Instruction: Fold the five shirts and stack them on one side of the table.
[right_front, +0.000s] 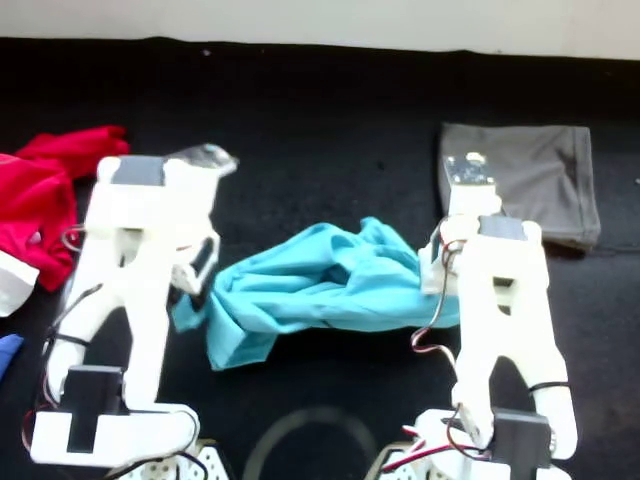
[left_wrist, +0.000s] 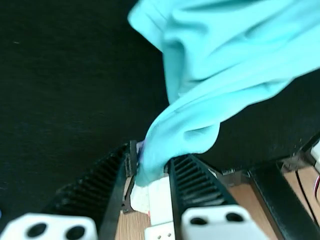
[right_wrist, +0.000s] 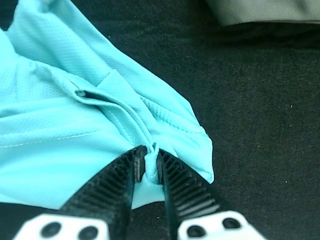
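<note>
Black-covered table (right_front: 320, 100): crumpled turquoise fabric shirt (right_front: 320, 285) at ctr; folded grey fabric shirt (right_front: 540, 180) far rt; red fabric shirt heap (right_front: 40, 200) at lt edge.

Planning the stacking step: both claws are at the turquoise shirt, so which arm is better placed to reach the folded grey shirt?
Right, probably. The right claw pinches the turquoise shirt at the end nearest the folded grey shirt; the left claw is still part open around the far end.

You've turquoise shirt (right_front: 320, 285), fine mesh; grey shirt (right_front: 540, 180); red shirt (right_front: 45, 195). Desk (right_front: 300, 120) black. Left hand (left_wrist: 150, 167), right hand (right_wrist: 148, 162) black, white bases.
</note>
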